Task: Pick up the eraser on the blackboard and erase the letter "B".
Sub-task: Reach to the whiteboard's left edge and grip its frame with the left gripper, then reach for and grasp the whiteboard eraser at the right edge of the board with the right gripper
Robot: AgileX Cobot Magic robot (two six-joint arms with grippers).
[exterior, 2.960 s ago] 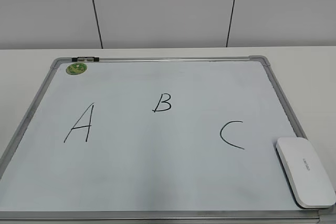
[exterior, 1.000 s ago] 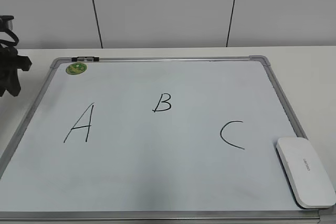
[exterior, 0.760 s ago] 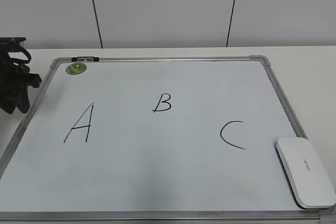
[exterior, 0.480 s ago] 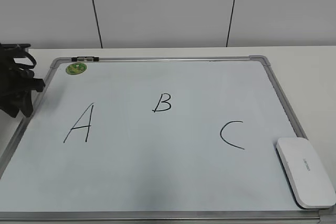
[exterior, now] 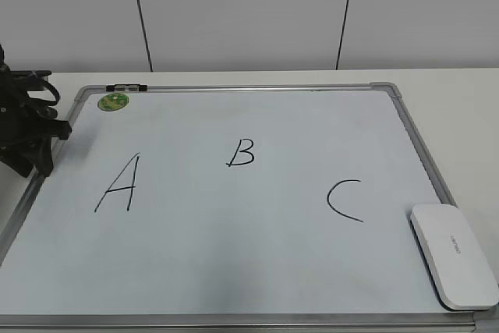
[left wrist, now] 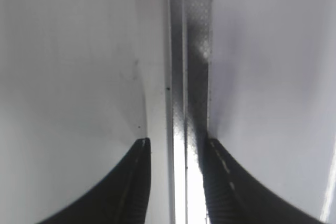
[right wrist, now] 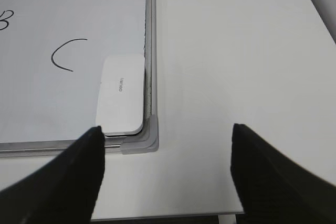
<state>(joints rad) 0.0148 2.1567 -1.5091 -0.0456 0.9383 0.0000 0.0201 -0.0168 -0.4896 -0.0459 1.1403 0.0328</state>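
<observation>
The white eraser [exterior: 454, 255] lies on the blackboard's [exterior: 257, 271] front right corner; it also shows in the right wrist view [right wrist: 122, 94]. The letter "B" [exterior: 242, 152] is at the board's middle, between "A" [exterior: 118, 185] and "C" [exterior: 344, 199]. My left gripper [exterior: 35, 163] is at the board's left frame; in the left wrist view it [left wrist: 176, 142] is open with a finger on each side of the frame rail [left wrist: 185, 103]. My right gripper [right wrist: 167, 132] is open wide and empty, above the bare table just right of and nearer than the eraser. It is out of the exterior view.
A round green magnet [exterior: 113, 101] and a small black-and-silver clip [exterior: 126, 86] sit at the board's far left corner. The white table [right wrist: 236, 66] extends to the right of the board, and its front edge [right wrist: 168, 216] is close below my right gripper.
My left arm has come in from the left edge and moved right and down to the board's left frame. The eraser and letters have not moved.
</observation>
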